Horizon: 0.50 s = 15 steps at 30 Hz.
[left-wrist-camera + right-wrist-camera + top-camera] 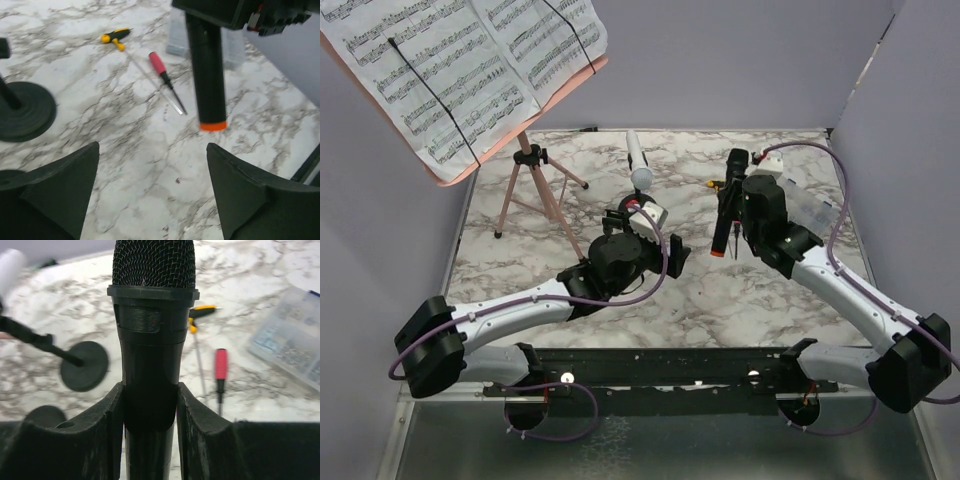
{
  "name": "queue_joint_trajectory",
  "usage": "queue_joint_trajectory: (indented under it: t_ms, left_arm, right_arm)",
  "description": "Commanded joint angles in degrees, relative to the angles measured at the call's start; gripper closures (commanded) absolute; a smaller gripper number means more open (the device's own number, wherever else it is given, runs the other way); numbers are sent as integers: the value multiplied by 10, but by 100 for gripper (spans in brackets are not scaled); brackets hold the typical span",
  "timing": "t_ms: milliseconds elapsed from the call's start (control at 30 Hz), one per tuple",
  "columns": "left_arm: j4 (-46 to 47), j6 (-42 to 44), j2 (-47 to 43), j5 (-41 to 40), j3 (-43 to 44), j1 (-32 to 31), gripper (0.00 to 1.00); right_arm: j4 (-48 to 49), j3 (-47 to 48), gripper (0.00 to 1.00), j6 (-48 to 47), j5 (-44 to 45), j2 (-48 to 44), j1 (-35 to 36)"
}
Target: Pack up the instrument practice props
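Grey walls closed in a white-and-grey marbled surface (pixel 720 300) in the top view. At the upper left of the frame stood a pink tripod music rest (pixel 525 185) with white sheet-music pages (pixel 460 70) spread across its board. A slim white microphone (pixel 637 160) sat near the middle of the frame, its round head at the lower end. The left arm (pixel 520 310) reached toward the centre, its wrist just below that head. Right of centre, the right pincer (pixel 732 195) gripped a black microphone with an orange end ring (pixel 722 230), which hung upright above the marble.

From the left wrist, the left pincer (pixel 152 150) stood wide with nothing between its fingers. The black microphone hung at the upper right of centre, orange ring lowest. A red-handled screwdriver (pixel 159 65) and a yellow-and-black-handled tool (pixel 115 37) lay beyond, close together. Two black round bases (pixel 25 110) stood at the left edge.

From the right wrist, the two pads pressed the black microphone's barrel, with its mesh head at the top of the frame. A clear plastic compartment box (pixel 292 350) lay at the right edge. At the left a round-based holder stood with its stem tilting toward the upper left, where the white microphone showed as a blur.
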Motion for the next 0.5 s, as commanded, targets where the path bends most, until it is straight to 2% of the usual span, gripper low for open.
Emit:
queue_joint_trajectory:
  t_ms: [0,133,267,467]
  left_arm:
    - [-104,9,-59,-74,-32,15,7]
    - [-155,-14,-109,-61,-52,49,1]
    - [-201,-18,-166,-61,-73,85,1]
    - [-197,17,-278,-109,-129,109,1]
  right_arm:
    - [-45,31,99,-71,-50,39,-64]
    - [-44,53,99,-122,-59,96,-106]
    - [-44,79,99,-155,-81,164,-149]
    - [-51,138,99,-197,-95,289,-199]
